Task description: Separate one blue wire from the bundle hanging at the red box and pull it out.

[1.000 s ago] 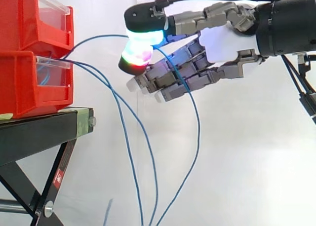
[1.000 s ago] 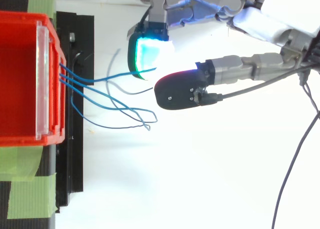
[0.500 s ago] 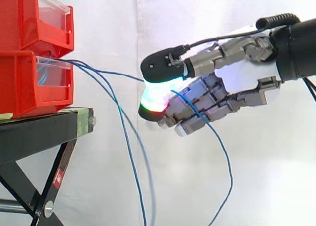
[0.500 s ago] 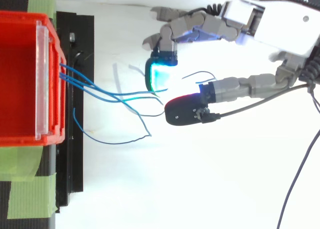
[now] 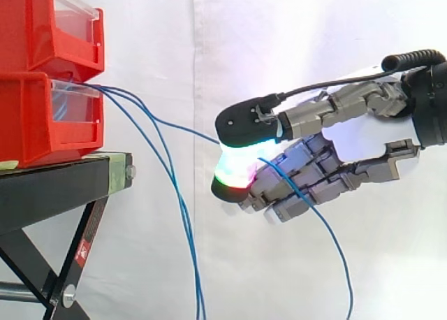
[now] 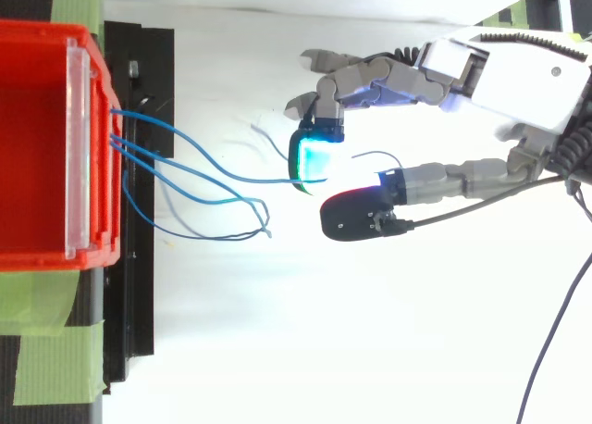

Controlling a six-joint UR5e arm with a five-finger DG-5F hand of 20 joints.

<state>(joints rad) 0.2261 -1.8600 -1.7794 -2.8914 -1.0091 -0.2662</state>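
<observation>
Pull-out step | blue wire (image 5: 185,129) is pinched in hand (image 5: 349,135), 3 o'clock of red box (image 5: 42,117) | steady 3-o'clock pull is needed

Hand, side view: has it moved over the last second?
Yes: the hand went right and down, away from the red bins, pinching a blue wire.

Your arm (image 5: 434,103) stood at the right edge of the side view, with the hand (image 5: 356,135) held out level, pointing left. You had two glowing fingertips (image 5: 234,172) pressed pad to pad at the front, pinching one blue wire (image 5: 188,130) between them. You kept the other fingers half curled and bunched together just beneath.
</observation>
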